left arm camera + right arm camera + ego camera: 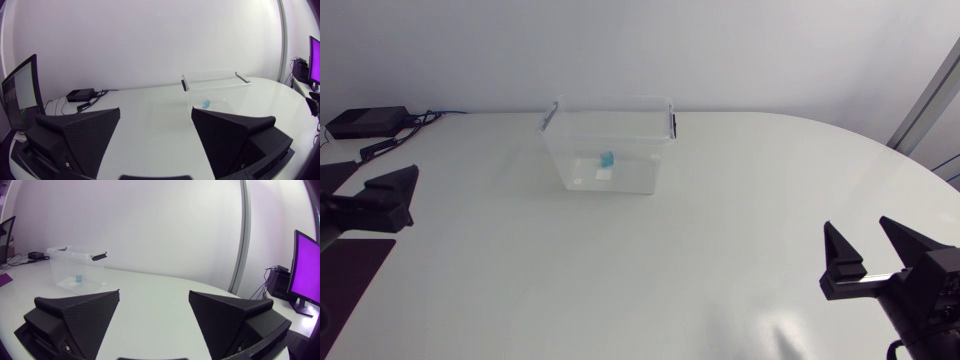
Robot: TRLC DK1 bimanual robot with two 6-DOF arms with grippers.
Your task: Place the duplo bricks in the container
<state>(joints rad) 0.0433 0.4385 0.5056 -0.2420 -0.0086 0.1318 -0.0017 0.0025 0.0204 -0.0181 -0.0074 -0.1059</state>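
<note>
A clear plastic container with dark handle clips stands at the table's far middle. Inside it lies a small light-blue duplo brick, also seen in the left wrist view and the right wrist view. My left gripper moves above the table's left edge, open and holding nothing, far from the container. My right gripper sits at the near right, open with nothing between its fingers; the container is far ahead of it.
A black box with cables lies at the table's far left corner. The white table stretches bare between both grippers and the container.
</note>
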